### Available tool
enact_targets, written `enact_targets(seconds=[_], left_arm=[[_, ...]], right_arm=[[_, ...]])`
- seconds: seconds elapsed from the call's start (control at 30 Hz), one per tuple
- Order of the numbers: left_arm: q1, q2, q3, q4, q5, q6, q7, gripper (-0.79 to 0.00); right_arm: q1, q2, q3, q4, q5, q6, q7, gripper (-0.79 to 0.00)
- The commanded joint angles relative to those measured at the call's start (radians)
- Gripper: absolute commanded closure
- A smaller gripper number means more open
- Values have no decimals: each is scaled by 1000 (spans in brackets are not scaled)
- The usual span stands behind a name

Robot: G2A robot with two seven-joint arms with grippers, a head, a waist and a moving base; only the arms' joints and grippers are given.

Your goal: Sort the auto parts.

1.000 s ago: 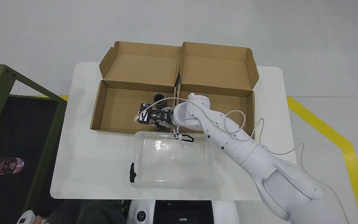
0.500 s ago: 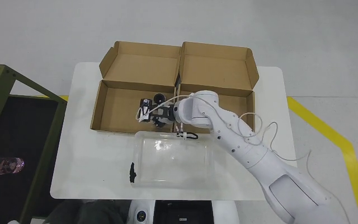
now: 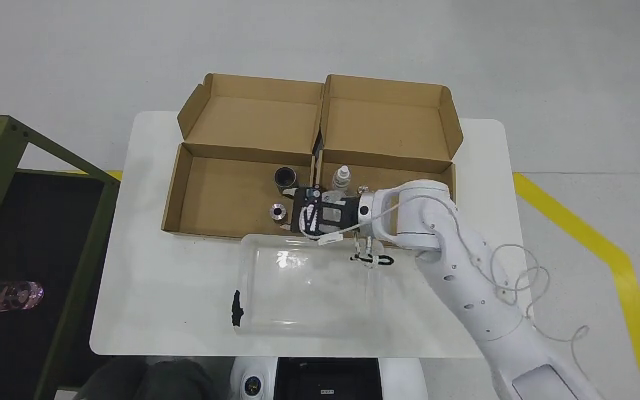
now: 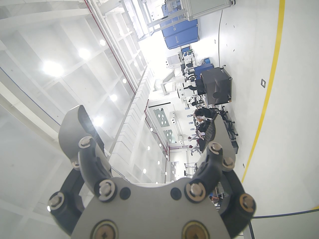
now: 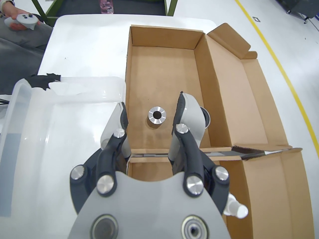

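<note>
A silver cylindrical sleeve [image 3: 272, 210] [image 5: 157, 116] stands on the floor of the left cardboard box [image 3: 210, 195] [image 5: 162, 73]. A dark ring part [image 3: 286, 177] [image 5: 206, 120] lies close by in the same box, half hidden behind one finger in the right wrist view. A white-capped part [image 3: 343, 177] [image 5: 235, 209] sits in the right box [image 3: 430, 185]. My right gripper [image 3: 298, 213] [image 5: 152, 99] hangs open over the divide between the boxes, just short of the sleeve, holding nothing. My left gripper [image 4: 148, 128] is open and empty, pointing up into the room.
A clear plastic bin [image 3: 310, 285] [image 5: 37, 125] lies on the white table [image 3: 150, 250] in front of the boxes, with black tape [image 3: 236, 308] on its rim. Both box lids stand open at the back. A green cart [image 3: 40, 250] stands left of the table.
The right gripper has drawn back to the right, out of the left box. The silver sleeve, earlier hidden at its fingers, now stands free on the box floor.
</note>
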Motion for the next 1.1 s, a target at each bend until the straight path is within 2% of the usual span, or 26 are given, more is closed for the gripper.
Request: enact_targets(seconds=[0.0,0.03,0.17,0.33,0.47,0.63,0.77,0.9,1.07], left_arm=[[0,0,0,0,0,0,0,-785],[0,0,0,0,0,0,0,-785],[0,0,0,0,0,0,0,-785],[0,0,0,0,0,0,0,-785],[0,0,0,0,0,0,0,-785],[0,0,0,0,0,0,0,-785],[0,0,0,0,0,0,0,-785],[0,0,0,0,0,0,0,-785],[0,0,0,0,0,0,0,-785]], right_arm=[[-53,14,55,-38,4,-17,-19,-376],[-80,22,85,-54,12,-26,-39,-382],[-181,47,205,-101,8,-40,-121,-533],[-291,72,340,-138,-21,-46,-228,-520],[-374,86,432,-164,-64,-18,-322,-579],[-470,99,503,-178,-143,0,-442,-570],[-534,110,566,-164,-213,11,-547,-591],[-596,119,625,-151,-258,37,-656,-625],[-658,125,685,-113,-272,108,-761,-708]])
